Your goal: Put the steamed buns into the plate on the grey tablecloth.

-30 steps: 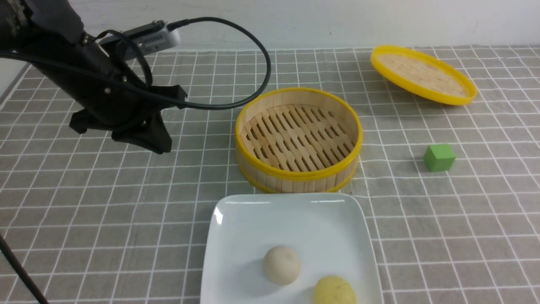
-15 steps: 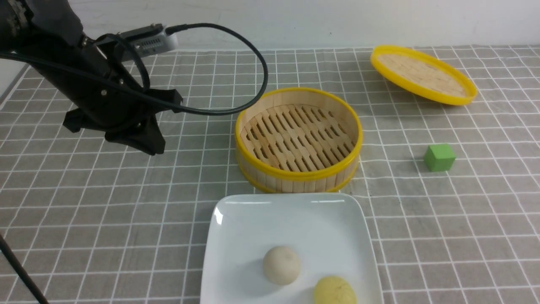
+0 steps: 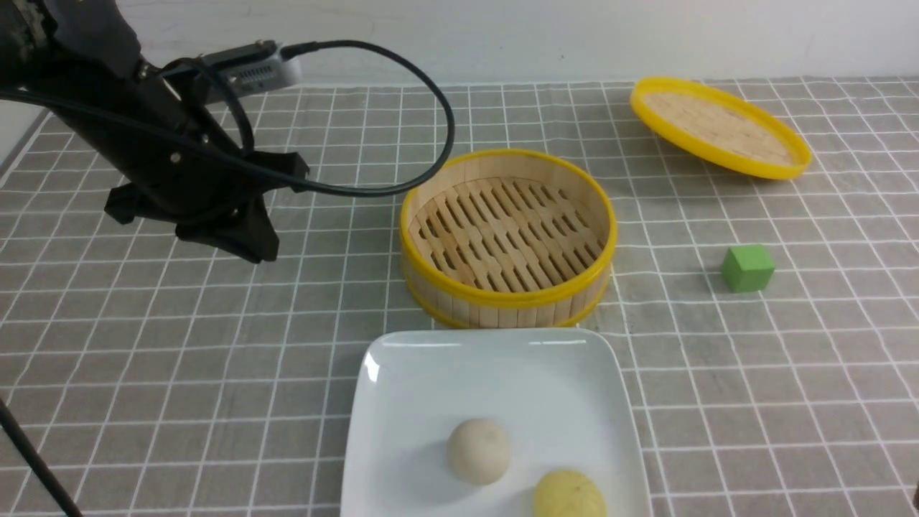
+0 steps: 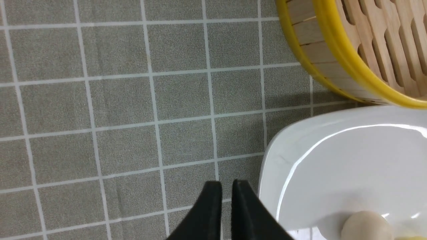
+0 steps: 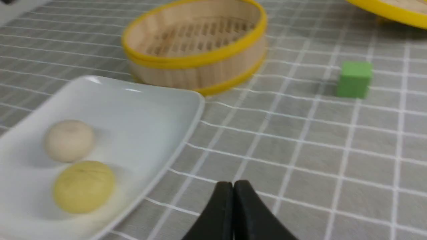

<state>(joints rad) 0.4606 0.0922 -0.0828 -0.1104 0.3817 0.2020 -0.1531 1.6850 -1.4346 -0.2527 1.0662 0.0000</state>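
Over the cloth, 2 grippers hang empty.

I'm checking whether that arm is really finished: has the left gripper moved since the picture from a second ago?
Yes, slightly: in the front view the left gripper has shifted left, away from the bamboo steamer.

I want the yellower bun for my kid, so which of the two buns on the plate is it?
The pale yellow bun, nearer the plate's right edge; the other is off-white.
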